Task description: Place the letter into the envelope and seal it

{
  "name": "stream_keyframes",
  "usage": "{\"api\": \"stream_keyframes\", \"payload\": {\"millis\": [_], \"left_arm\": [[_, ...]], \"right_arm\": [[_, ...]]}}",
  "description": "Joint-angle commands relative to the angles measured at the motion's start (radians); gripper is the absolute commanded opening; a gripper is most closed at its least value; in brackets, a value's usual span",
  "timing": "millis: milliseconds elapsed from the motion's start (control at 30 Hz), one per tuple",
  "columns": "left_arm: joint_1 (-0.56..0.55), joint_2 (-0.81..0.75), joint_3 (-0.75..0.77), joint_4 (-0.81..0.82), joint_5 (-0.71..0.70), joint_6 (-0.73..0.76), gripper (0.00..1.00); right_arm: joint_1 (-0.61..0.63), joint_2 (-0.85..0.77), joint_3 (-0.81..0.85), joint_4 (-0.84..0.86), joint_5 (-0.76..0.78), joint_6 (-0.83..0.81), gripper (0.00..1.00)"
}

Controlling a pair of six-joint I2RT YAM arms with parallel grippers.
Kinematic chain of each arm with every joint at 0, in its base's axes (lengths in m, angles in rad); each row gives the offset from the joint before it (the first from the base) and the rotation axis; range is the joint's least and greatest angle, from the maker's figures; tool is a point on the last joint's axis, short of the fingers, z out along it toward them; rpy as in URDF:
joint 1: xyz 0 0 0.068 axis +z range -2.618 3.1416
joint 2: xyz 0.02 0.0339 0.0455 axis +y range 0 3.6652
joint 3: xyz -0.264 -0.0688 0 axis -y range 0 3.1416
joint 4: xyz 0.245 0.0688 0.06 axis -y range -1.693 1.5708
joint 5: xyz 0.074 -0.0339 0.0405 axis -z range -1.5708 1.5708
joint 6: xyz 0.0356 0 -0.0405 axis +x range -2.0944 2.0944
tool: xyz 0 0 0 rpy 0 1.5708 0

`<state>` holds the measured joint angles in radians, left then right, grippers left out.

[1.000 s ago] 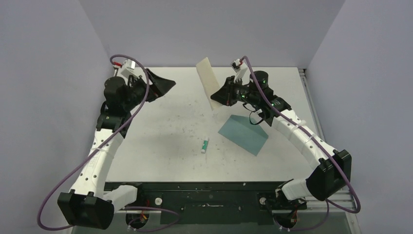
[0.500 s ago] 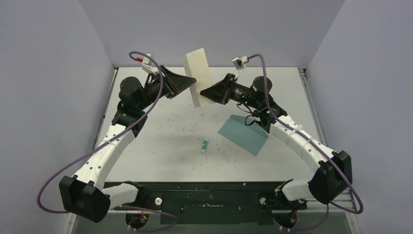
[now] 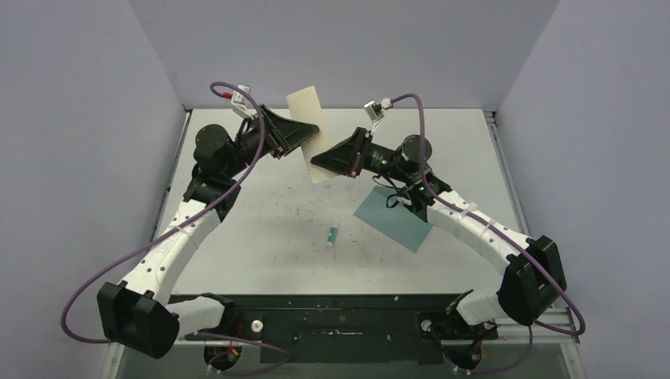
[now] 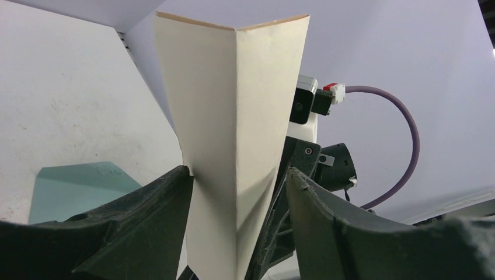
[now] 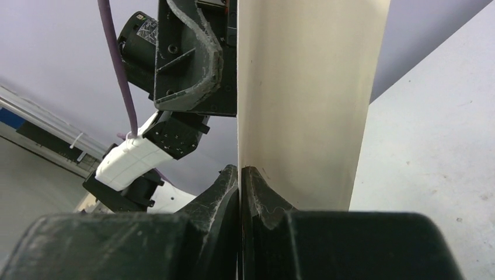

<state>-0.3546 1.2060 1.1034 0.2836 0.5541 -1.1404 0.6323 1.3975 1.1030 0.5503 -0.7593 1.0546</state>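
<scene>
Early stage. Folded cream-tan paper letter (image 3: pixel 303 106) is up in the air, its edge pinched in the closed right claw (image 5: pixel 240 175). The left claw (image 4: pixel 238 175) is open, jaws astride it. Flat teal paper envelope (image 3: pixel 395 221) lies on the white table (image 3: pixel 261 197) below the right claw, well apart. Insertion and sealing not yet done.

"What sort of place is this, then?"

"A robotics lab, I'd say, a small test cell. Bare lavender-grey walls (image 3: pixel 79 118) box in one scuffed white table (image 3: pixel 261 229). A white-and-black left robot arm (image 3: pixel 170 245) and a matching right robot arm (image 3: pixel 474 229) sit on a black mounting rail (image 3: pixel 340 320), trailing thick purple cables (image 5: pixel 119 64)."
</scene>
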Motion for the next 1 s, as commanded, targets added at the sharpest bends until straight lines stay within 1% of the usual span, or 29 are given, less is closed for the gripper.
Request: {"api": "stream_keyframes", "payload": {"millis": [0, 100, 200, 300, 333, 367, 400, 433, 500, 533, 600, 633, 767, 833, 967], "left_arm": [[-0.006, -0.015, 0.002, 0.019, -0.013, 0.014, 0.51], [-0.005, -0.024, -0.006, 0.025, -0.022, 0.017, 0.36], [-0.004, -0.028, -0.01, 0.018, -0.027, 0.027, 0.27], [-0.003, -0.028, -0.013, 0.002, -0.031, 0.044, 0.13], [-0.002, -0.028, -0.014, -0.001, -0.032, 0.053, 0.08], [0.001, -0.029, -0.013, -0.009, -0.035, 0.061, 0.02], [0.004, -0.032, -0.011, -0.019, -0.036, 0.071, 0.0], [0.007, -0.035, -0.01, -0.028, -0.039, 0.081, 0.0], [0.013, -0.043, -0.007, -0.039, -0.036, 0.101, 0.0], [0.014, -0.046, -0.008, -0.042, -0.031, 0.108, 0.0], [0.017, -0.045, -0.006, -0.036, -0.009, 0.112, 0.0], [0.017, -0.045, -0.005, -0.025, 0.008, 0.111, 0.0], [0.016, -0.04, -0.009, 0.05, 0.083, 0.077, 0.0], [0.014, -0.038, -0.015, 0.089, 0.111, 0.044, 0.0], [0.013, -0.042, -0.027, 0.138, 0.129, -0.007, 0.0]], "right_arm": [[0.004, 0.009, -0.013, 0.111, -0.016, 0.061, 0.05], [0.003, 0.008, -0.018, 0.095, -0.008, 0.068, 0.05], [0.003, 0.003, -0.022, 0.074, -0.002, 0.07, 0.05], [-0.001, -0.005, -0.02, 0.043, -0.004, 0.066, 0.06], [-0.004, -0.01, -0.018, 0.024, -0.004, 0.059, 0.1], [-0.008, -0.017, -0.017, 0.001, -0.006, 0.048, 0.18], [-0.015, -0.027, -0.016, -0.022, -0.011, 0.037, 0.28], [-0.025, -0.039, -0.017, -0.05, -0.016, 0.025, 0.35], [-0.054, -0.07, -0.022, -0.087, -0.038, 0.003, 0.53], [-0.072, -0.085, -0.025, -0.105, -0.051, -0.009, 0.61], [-0.111, -0.115, -0.028, -0.143, -0.071, -0.039, 0.73], [-0.13, -0.126, -0.026, -0.165, -0.076, -0.054, 0.78], [-0.153, -0.139, -0.013, -0.2, -0.048, -0.121, 0.87], [-0.146, -0.117, -0.006, -0.154, -0.049, -0.124, 0.9], [-0.124, -0.037, 0.034, -0.064, -0.088, -0.081, 0.91]]}}
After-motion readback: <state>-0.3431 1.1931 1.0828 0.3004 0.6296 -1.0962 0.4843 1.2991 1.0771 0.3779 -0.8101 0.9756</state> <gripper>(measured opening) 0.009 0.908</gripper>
